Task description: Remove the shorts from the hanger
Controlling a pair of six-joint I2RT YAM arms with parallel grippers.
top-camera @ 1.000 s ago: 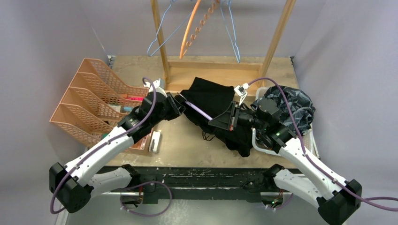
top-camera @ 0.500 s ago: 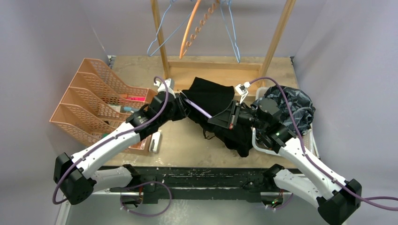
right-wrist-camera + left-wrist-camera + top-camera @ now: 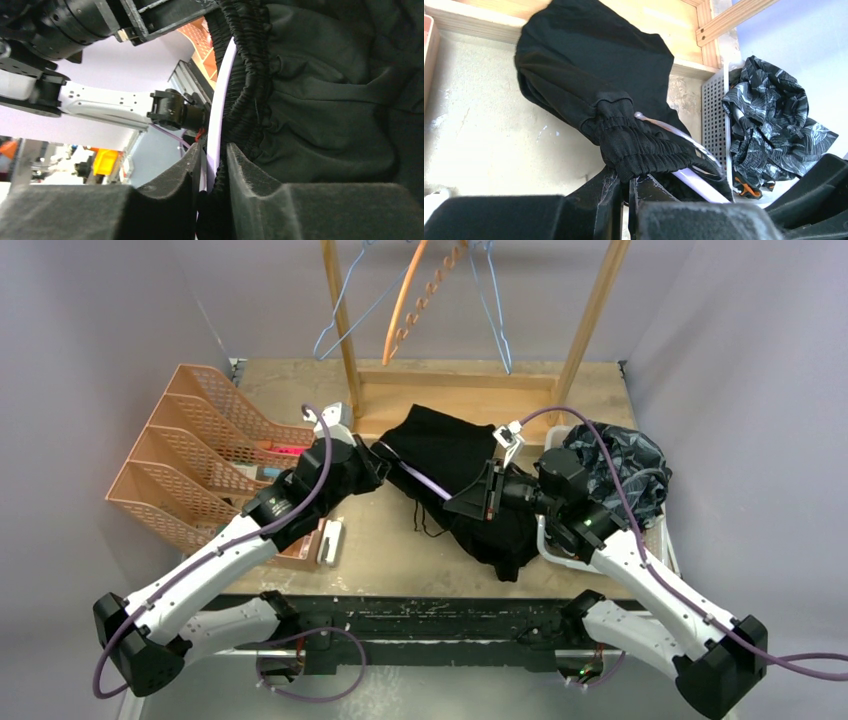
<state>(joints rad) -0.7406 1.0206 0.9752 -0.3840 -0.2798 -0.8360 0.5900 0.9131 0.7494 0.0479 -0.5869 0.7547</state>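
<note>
The black shorts (image 3: 455, 455) are held up over the table in the middle, their waistband still threaded on a lilac hanger (image 3: 425, 480). My left gripper (image 3: 375, 465) is shut on the elastic waistband (image 3: 644, 155) at the shorts' left end. My right gripper (image 3: 470, 502) is opening around the lilac hanger bar (image 3: 220, 100), with the black waistband (image 3: 250, 75) bunched against it. The dark grey-blue camouflage shorts (image 3: 615, 465) lie piled in a white basket at the right, with an orange scrap (image 3: 744, 189) beneath them. The olive shorts are out of view.
Orange file trays (image 3: 200, 450) stand at the left. A wooden rack (image 3: 470, 390) stands at the back with empty hangers (image 3: 410, 300) hung on it. The white basket (image 3: 545, 540) sits by the right arm. A small white object (image 3: 330, 540) lies near the front.
My left gripper first pushed up and right, then pulled back left with the waistband. The shorts' lower part shifted slightly left. My right gripper barely moved.
</note>
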